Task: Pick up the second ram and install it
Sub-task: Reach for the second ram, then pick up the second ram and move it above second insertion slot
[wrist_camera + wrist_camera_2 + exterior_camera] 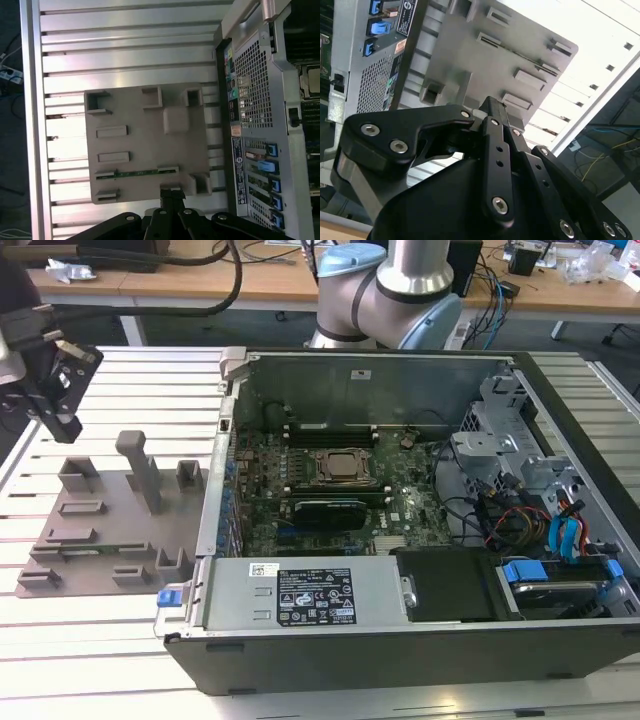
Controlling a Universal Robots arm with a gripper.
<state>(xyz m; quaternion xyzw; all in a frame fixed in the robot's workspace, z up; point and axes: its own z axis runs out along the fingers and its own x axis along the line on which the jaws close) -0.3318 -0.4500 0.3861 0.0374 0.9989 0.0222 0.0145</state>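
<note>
Green and thin, the second ram (pixel 137 173) stands on edge in two low holders (pixel 105 175) of the grey fixture plate (pixel 100 495), on the part of the plate toward the table's (pixel 120 660) near edge in the exterior view. The pincer (pixel 62 423) hangs above the plate's far corner, well apart from the stick, and looks clenched on nothing. In the first wrist view it (pixel 171 190) sits just off the plate's edge beside the stick. A good pick would, I judge, need the pincer released first. It should then be set square across the stick's long faces midway between the holders and drawn straight up, so the board does not bind. Room is tight on one side, where the open computer case (pixel 400 670) lies just beside the plate. The tall post (pixel 140 465) and other blocks also crowd the plate. Toward the table's edge at the exterior view's left, bare slats give freer approach.
</note>
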